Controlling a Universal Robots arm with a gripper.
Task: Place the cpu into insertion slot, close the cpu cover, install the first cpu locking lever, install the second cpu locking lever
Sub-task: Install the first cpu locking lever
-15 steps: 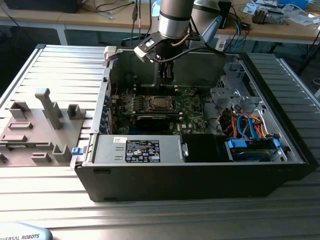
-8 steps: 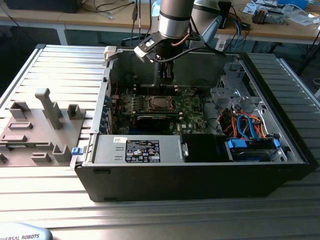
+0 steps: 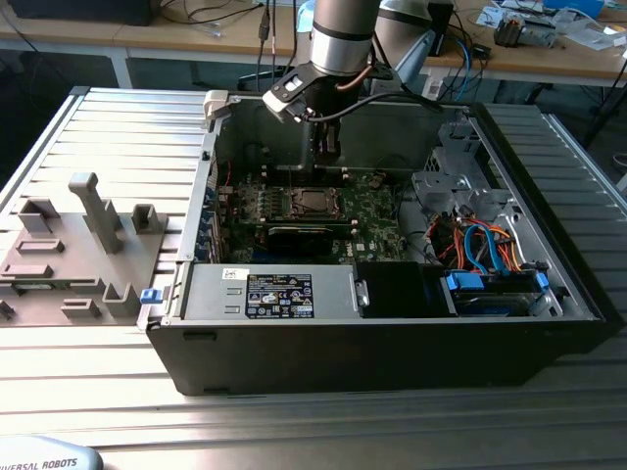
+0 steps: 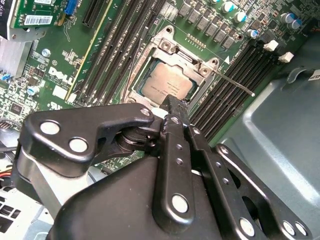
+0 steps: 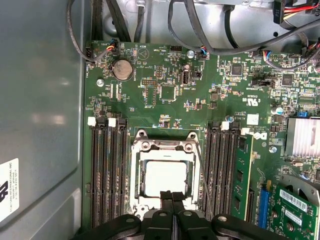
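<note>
- One cpu (image 5: 165, 177) lies in the one insertion slot (image 5: 134, 200), under one lowered cpu cover (image 5: 165, 156).
- One gripper (image 5: 172, 195): fingers pinched together, empty, above the cover.
- One lever (image 4: 235, 82) juts sideways.

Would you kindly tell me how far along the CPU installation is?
The cpu sits in the insertion slot with the cpu cover down over it. The shut gripper is above the cover. Both locking levers look unlatched.
</note>
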